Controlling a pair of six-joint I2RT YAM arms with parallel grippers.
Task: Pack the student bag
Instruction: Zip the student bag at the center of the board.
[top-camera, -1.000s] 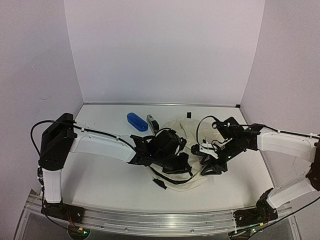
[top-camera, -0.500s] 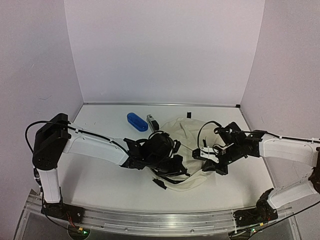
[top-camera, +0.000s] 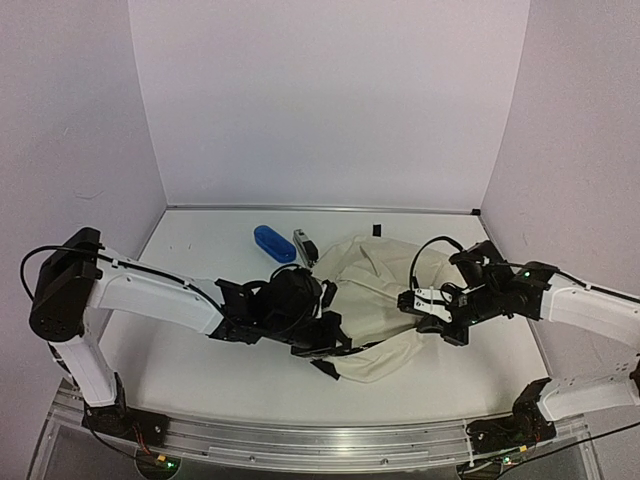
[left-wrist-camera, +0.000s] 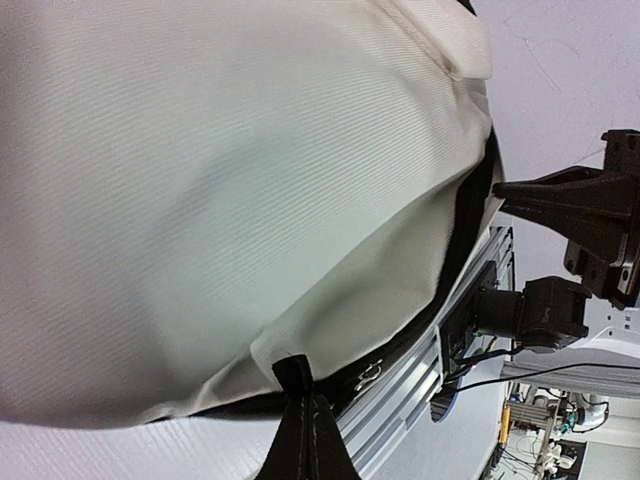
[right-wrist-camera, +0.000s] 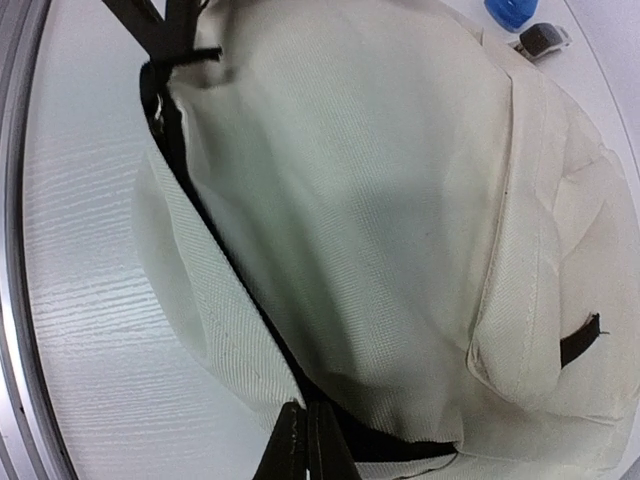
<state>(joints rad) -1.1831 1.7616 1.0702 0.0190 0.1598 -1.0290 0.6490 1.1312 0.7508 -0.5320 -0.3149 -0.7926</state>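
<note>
The student bag (top-camera: 375, 295) is a soft cream backpack, pulled out flat at the table's centre between my two grippers. My left gripper (top-camera: 322, 335) is at its near left edge. In the left wrist view that gripper (left-wrist-camera: 303, 402) is shut on a black strap tab (left-wrist-camera: 292, 372) at the bag's (left-wrist-camera: 230, 180) hem. My right gripper (top-camera: 428, 315) is at the bag's right side. In the right wrist view it (right-wrist-camera: 303, 412) is shut on the fabric edge beside the black zipper line (right-wrist-camera: 225, 260). The bag's inside is hidden.
A blue oval object (top-camera: 273, 243) and a small grey and black item (top-camera: 304, 245) lie behind the bag on the left. A tiny black piece (top-camera: 377, 229) sits near the back wall. A loose black strap (top-camera: 322, 367) trails toward the front rail (top-camera: 300, 440).
The right gripper closed on the bag's edge. Both arms then drew apart, left arm leftward and nearer, right arm rightward, stretching the bag flatter and wider.
</note>
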